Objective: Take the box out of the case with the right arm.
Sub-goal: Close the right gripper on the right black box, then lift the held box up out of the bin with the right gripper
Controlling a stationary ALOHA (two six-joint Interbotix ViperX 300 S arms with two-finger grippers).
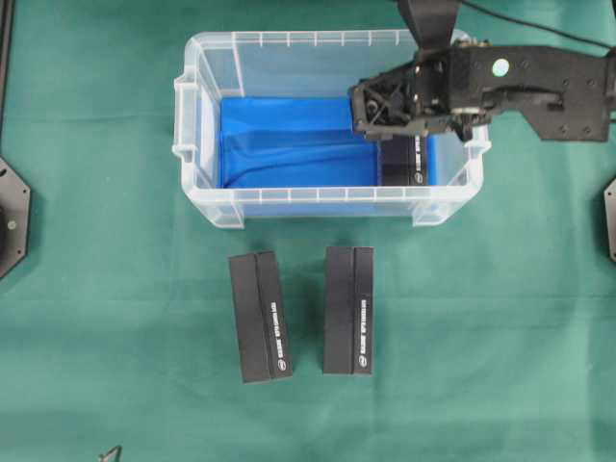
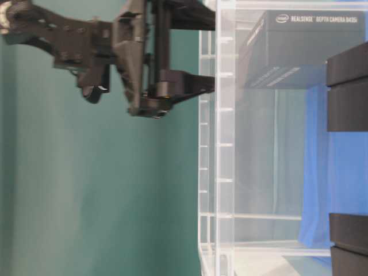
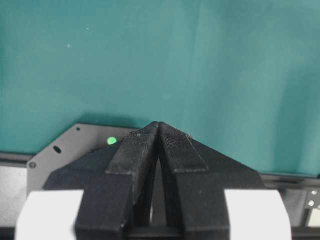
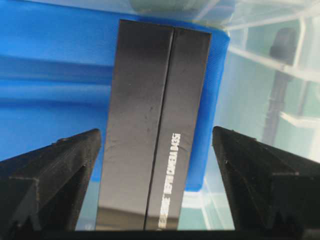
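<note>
The clear case (image 1: 207, 106) with blue lining stands at the back middle of the green table. One black box (image 1: 412, 164) lies at its right end, also seen in the right wrist view as the box (image 4: 145, 75) and through the wall as the box (image 2: 299, 52). My right gripper (image 1: 412, 114) hangs over that box at about rim height. In the wrist view the right gripper (image 4: 156, 132) is open, its fingers either side of the box without touching it. The right gripper (image 2: 201, 50) points into the case. My left gripper (image 3: 159, 125) is shut and holds nothing, over bare table.
Two more black boxes (image 1: 260, 316) (image 1: 348, 310) lie side by side on the table in front of the case. The case walls (image 4: 260, 100) stand close to the right of the box inside. Arm base plates (image 1: 12, 217) sit at the left and right table edges.
</note>
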